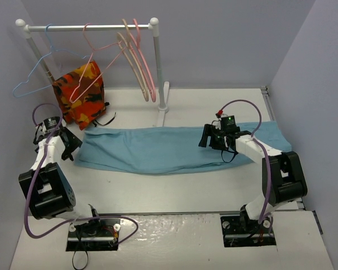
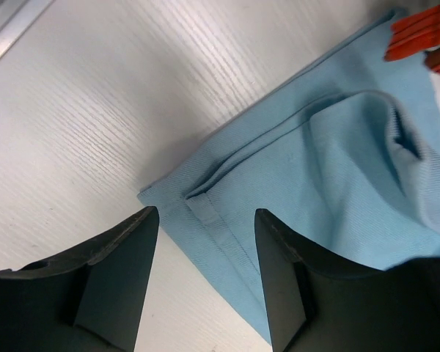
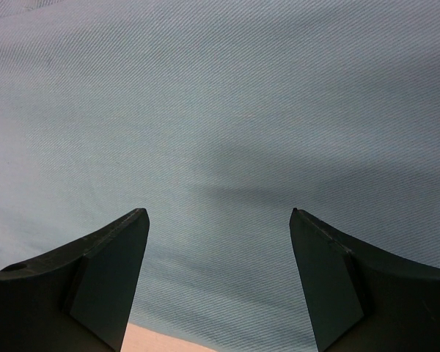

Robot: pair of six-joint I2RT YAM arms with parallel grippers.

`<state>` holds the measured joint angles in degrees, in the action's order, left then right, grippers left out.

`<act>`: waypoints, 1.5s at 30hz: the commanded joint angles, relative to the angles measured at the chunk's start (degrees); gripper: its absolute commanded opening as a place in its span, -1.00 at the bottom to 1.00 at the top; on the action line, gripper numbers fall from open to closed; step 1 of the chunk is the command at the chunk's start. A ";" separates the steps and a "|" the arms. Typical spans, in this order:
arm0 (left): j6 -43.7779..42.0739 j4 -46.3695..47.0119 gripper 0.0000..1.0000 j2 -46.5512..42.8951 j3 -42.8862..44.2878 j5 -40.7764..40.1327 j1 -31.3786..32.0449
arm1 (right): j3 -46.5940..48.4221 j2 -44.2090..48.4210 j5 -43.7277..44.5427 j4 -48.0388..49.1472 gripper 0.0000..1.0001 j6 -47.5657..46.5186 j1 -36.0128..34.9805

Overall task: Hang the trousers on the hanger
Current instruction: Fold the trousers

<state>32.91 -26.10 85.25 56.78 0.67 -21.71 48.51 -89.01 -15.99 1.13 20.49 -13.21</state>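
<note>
Trousers (image 1: 174,147), flat, long axis left–right.
Left-end corner between left gripper's (image 2: 205,213) parted jaws; right gripper (image 3: 216,213) open-jawed over right half; bare table (image 1: 158,191) along near edge.

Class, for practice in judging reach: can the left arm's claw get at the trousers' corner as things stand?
Probably yes: the left claw stands open above the corner of the trousers, and nothing lies between them.

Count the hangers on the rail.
4: thin blue wire hanger at the left end, thin salmon-pink wire hanger beside it, thick beige hanger and thick pink hanger near the right post; another may hide there.
</note>
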 commanded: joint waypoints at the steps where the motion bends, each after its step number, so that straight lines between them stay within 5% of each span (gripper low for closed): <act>1: -0.83 -1.79 0.04 -2.06 3.04 -0.82 -0.11 | 0.82 -0.38 -1.23 2.21 0.50 -0.60 -0.47; 19: -0.47 3.08 -0.06 8.74 1.31 3.08 0.34 | -1.16 -4.54 -0.97 3.81 0.50 0.71 -1.40; 45: -1.07 -0.90 -0.24 5.05 3.35 2.73 0.80 | -0.27 -6.08 -0.78 3.88 0.50 0.94 -2.01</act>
<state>32.91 -25.35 93.65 56.52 3.18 -21.39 47.77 -93.56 -16.32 4.58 20.95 -14.37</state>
